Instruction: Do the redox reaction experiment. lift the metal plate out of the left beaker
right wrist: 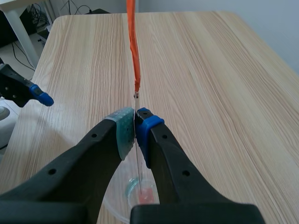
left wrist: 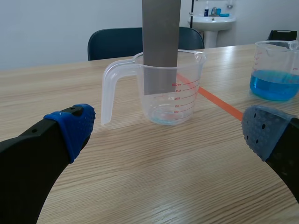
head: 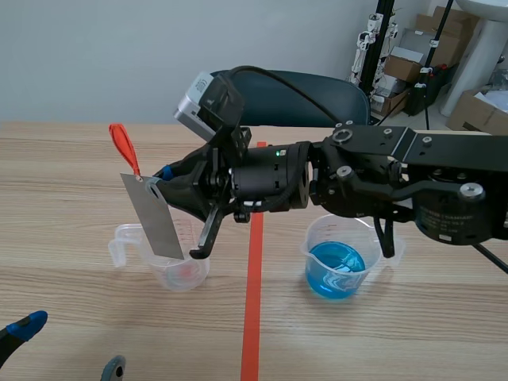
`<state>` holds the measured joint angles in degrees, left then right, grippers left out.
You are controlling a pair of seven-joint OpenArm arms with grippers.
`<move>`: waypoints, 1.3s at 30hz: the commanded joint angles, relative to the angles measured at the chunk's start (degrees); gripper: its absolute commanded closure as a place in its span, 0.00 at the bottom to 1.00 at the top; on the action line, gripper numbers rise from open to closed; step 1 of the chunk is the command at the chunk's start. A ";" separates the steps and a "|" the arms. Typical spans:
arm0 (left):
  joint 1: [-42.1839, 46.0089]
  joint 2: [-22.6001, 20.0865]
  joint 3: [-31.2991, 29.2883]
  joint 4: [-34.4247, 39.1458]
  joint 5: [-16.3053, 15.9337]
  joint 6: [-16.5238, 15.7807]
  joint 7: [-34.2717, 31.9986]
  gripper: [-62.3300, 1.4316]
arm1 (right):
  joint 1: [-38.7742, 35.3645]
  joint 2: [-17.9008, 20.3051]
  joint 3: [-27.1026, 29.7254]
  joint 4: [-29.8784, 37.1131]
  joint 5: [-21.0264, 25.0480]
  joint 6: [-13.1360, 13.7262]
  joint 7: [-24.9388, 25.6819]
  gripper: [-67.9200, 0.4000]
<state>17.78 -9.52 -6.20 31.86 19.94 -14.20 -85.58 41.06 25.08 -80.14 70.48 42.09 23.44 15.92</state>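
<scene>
Nearest the robot, the left tool [head: 71, 346] rests low over the light wooden surface [head: 381, 341]. It is released, its blue pad and grey pad standing wide apart with nothing between them [left wrist: 169, 130]. It points at the left beaker from a short way off and touches nothing.

Ahead of it stands the clear plastic measuring beaker with a handle and red scale marks [left wrist: 187, 88]. It sits upright on the surface, left of the orange-red tape line [head: 252, 278]. A faint tinted trace lies on its bottom.

The flat grey rectangular metal plate [head: 155, 218] hangs in this beaker [head: 194, 270]. Its lower end is below the rim and clear of the bottom, as the left wrist view shows [left wrist: 161, 37]. Most of the plate rises above the rim, tilted in the scene view. An orange-red strip [head: 121, 147] is fixed to its top end and sticks up beyond it.

The right arm reaches across the tape line from the right, and the right tool [head: 163, 186] is clenched on the plate's upper part. In the right wrist view the two pads press the thin plate edge-on between them [right wrist: 135, 128], with the orange-red strip [right wrist: 132, 42] running ahead and the beaker's bottom [right wrist: 126, 196] underneath.

On the other side of the tape, well apart from the left beaker, stands a second clear plastic beaker holding blue liquid [head: 317, 234], partly under the right arm [left wrist: 275, 70].

Beyond the surface's far edge are a dark blue-green chair [head: 317, 91] and some cardboard boxes [head: 413, 55].
</scene>
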 commanded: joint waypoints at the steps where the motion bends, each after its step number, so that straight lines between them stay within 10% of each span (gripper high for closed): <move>1: 0.15 -0.04 -0.28 0.35 -0.39 -0.15 -0.94 0.00 | 2.01 1.18 2.36 2.82 1.95 1.16 -0.46 0.99; 21: 0.15 -0.04 -0.28 0.35 -0.39 -0.15 -0.94 0.00 | 2.80 5.20 17.73 18.53 21.46 1.51 -29.46 0.99; 39: 0.15 -0.04 -0.28 0.35 -0.39 -0.15 -0.94 0.00 | 2.75 4.72 22.38 19.91 22.67 1.51 -34.40 0.99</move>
<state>17.78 -9.52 -6.20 31.86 19.94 -14.20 -85.60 42.35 30.00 -58.17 89.27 64.10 24.91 -19.57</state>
